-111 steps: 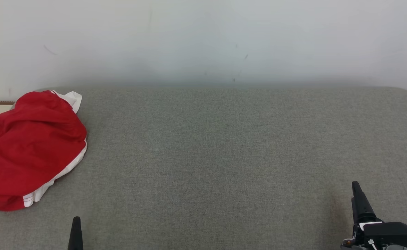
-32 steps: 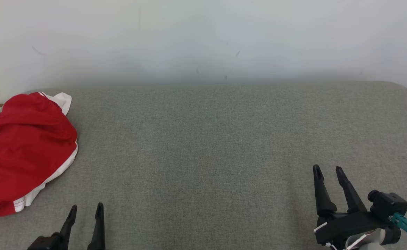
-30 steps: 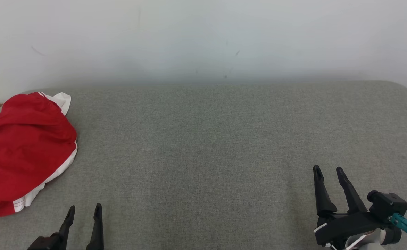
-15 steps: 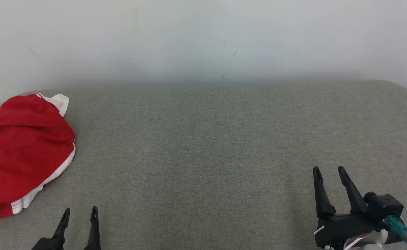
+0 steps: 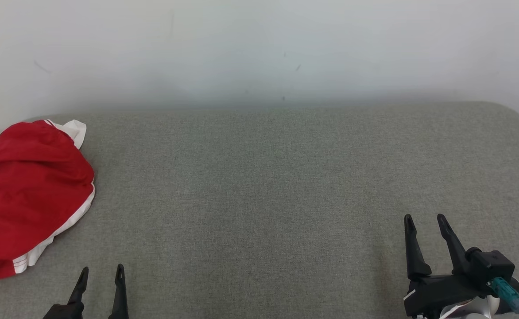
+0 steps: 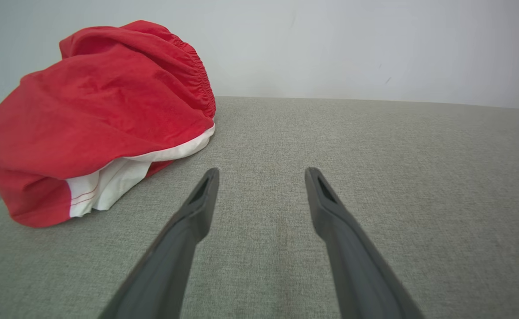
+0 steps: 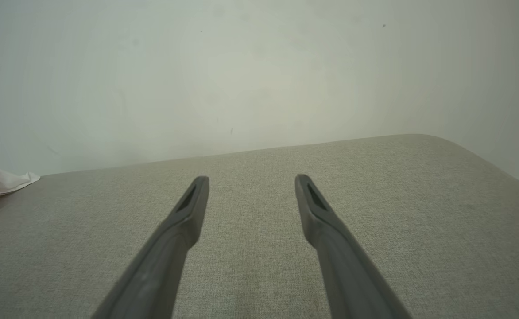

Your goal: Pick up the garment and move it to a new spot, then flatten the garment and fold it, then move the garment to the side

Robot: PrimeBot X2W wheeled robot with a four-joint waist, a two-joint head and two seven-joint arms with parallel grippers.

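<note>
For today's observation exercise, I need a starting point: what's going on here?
A crumpled red garment with white trim lies heaped at the left end of a grey padded surface. The robot's left gripper and right gripper hover open and empty near the front edge, neither touching the garment. The pickup has not yet begun.

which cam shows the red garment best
The left wrist view: the red garment lies close and whole, its gathered waistband and white trim plain. The head view has it small and cut by the left edge; the right wrist view catches a sliver at its left edge.
</note>
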